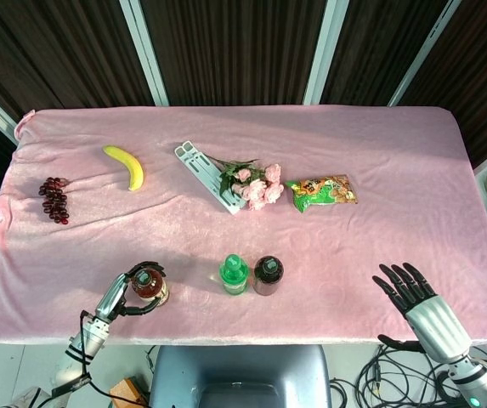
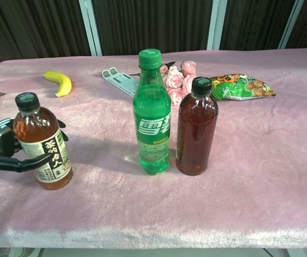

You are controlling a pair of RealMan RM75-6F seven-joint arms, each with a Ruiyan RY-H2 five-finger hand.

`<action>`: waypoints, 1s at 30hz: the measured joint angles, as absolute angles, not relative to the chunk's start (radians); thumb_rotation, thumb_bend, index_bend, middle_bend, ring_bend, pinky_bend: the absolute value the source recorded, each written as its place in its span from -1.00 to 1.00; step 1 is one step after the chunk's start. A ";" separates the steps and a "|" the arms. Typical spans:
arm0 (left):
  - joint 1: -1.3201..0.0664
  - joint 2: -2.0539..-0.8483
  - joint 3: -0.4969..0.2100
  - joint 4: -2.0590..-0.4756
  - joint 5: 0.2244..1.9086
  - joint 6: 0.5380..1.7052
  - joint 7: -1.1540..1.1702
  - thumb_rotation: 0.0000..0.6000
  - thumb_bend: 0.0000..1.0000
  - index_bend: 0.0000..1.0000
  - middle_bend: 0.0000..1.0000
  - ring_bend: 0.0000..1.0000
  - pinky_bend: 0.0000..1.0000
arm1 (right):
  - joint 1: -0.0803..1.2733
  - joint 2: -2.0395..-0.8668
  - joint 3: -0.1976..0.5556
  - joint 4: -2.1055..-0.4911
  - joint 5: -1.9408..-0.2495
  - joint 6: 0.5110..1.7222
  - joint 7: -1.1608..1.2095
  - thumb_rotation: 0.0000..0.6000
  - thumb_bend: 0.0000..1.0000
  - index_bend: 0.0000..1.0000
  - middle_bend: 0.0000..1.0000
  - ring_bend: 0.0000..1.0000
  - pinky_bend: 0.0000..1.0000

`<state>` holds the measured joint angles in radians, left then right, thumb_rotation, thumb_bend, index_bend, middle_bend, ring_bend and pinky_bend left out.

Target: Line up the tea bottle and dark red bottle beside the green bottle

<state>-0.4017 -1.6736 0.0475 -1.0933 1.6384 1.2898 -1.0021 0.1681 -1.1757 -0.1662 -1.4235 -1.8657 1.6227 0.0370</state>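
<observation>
The tea bottle [image 2: 42, 143] stands upright near the table's front left, amber with a black cap and a white-green label; from above it shows as the tea bottle [image 1: 150, 286]. My left hand [image 2: 6, 155] wraps around it from the left, fingers across the label; in the head view the left hand [image 1: 122, 297] curls about it. The green bottle [image 2: 151, 114] and the dark red bottle [image 2: 196, 128] stand side by side at front centre, the dark red one on the right. My right hand [image 1: 415, 297] hovers open at the front right, far from the bottles.
A banana [image 1: 127, 166] and grapes [image 1: 54, 199] lie at the back left. A white rack [image 1: 202, 175], pink flowers [image 1: 256, 184] and a green snack bag [image 1: 321, 191] lie mid-table behind the bottles. The pink cloth [image 1: 396, 170] covers the table.
</observation>
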 measured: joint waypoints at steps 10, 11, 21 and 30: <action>-0.408 -1.675 0.038 -1.119 1.624 1.295 -1.005 1.00 -0.19 0.30 0.41 -0.05 -0.13 | 0.163 -1.169 -0.159 -1.429 -1.871 1.606 0.041 1.00 -0.56 -1.00 -1.00 -1.00 -0.80; -0.409 -1.676 0.035 -1.121 1.623 1.297 -1.008 1.00 -0.19 0.31 0.41 -0.05 -0.12 | 0.163 -1.168 -0.158 -1.430 -1.871 1.602 0.040 1.00 -0.56 -1.00 -1.00 -1.00 -0.80; -0.465 -1.707 -0.019 -1.170 1.619 1.288 -0.933 1.00 -0.21 0.30 0.35 -0.11 -0.18 | 0.162 -1.167 -0.149 -1.438 -1.869 1.580 0.037 1.00 -0.56 -1.00 -1.00 -1.00 -0.80; -0.518 -1.746 -0.051 -1.204 1.593 1.221 -0.856 1.00 -0.23 0.23 0.26 -0.19 -0.27 | 0.160 -1.166 -0.145 -1.437 -1.867 1.573 0.041 1.00 -0.56 -1.00 -1.00 -1.00 -0.80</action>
<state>-0.5181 -1.7457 -0.0515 -1.2035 1.5926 1.2210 -0.8559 0.1602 -1.1656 -0.1448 -1.4370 -1.8667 1.5734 0.0412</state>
